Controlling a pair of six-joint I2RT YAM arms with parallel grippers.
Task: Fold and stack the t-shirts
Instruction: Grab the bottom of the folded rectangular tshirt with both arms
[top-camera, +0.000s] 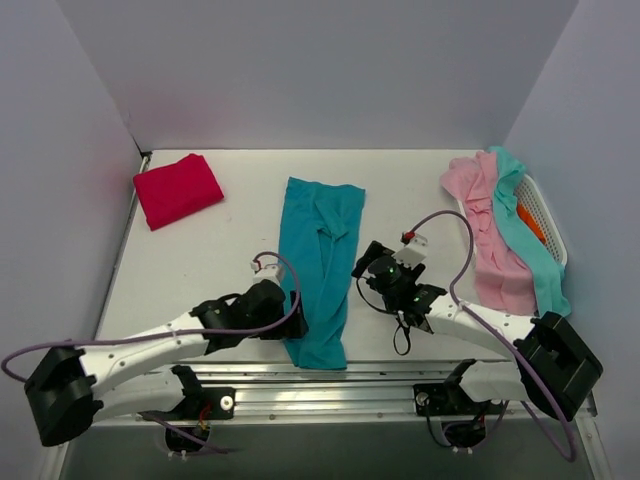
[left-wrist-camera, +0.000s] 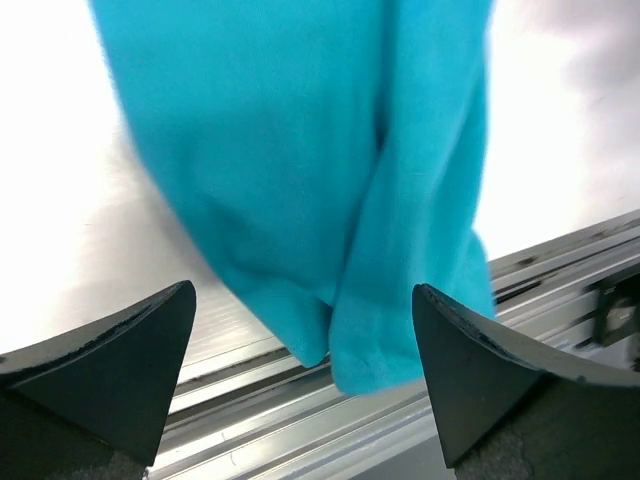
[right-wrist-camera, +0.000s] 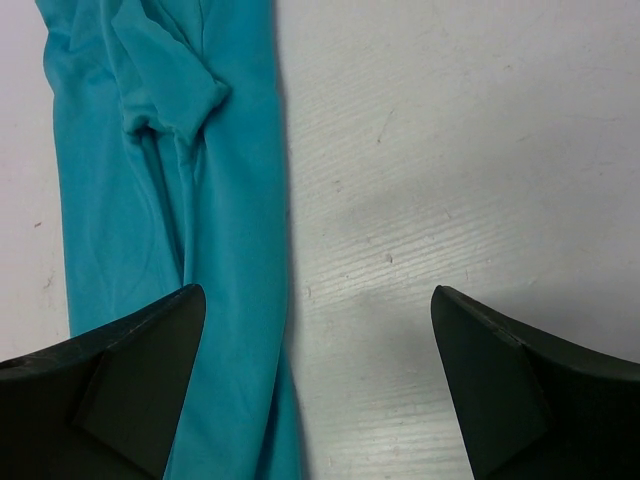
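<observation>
Along the bottom of the top view, a ribbed aluminium rail (top-camera: 330, 384) edges the white tabletop (top-camera: 200, 255). Just above it, at lower centre, lies the near hem of the deep teal cotton t-shirt (top-camera: 320, 270). It is folded lengthwise into a long narrow strip that runs up toward the middle of the frame.

The left gripper (top-camera: 283, 308) sits at the strip's lower left edge. In the left wrist view its two black fingers (left-wrist-camera: 130, 360) stand wide apart, with the teal hem (left-wrist-camera: 300, 150) between and beyond them, overhanging the rail; nothing is clamped.

The right gripper (top-camera: 370, 264) is right of centre, just beside the strip's right edge. In the right wrist view its fingers (right-wrist-camera: 130, 380) are likewise spread. The teal cloth (right-wrist-camera: 130, 200), with a rumpled sleeve, fills the left of that frame and bare table the right.

Farther back, at upper left of the top view, a crimson-red t-shirt (top-camera: 178, 188) lies folded into a compact block. At upper right, a pale pink shirt (top-camera: 495, 240) and a light aqua one (top-camera: 541, 256) drape over a white slatted plastic basket (top-camera: 547, 207), with orange cloth (top-camera: 532, 226) showing inside.
</observation>
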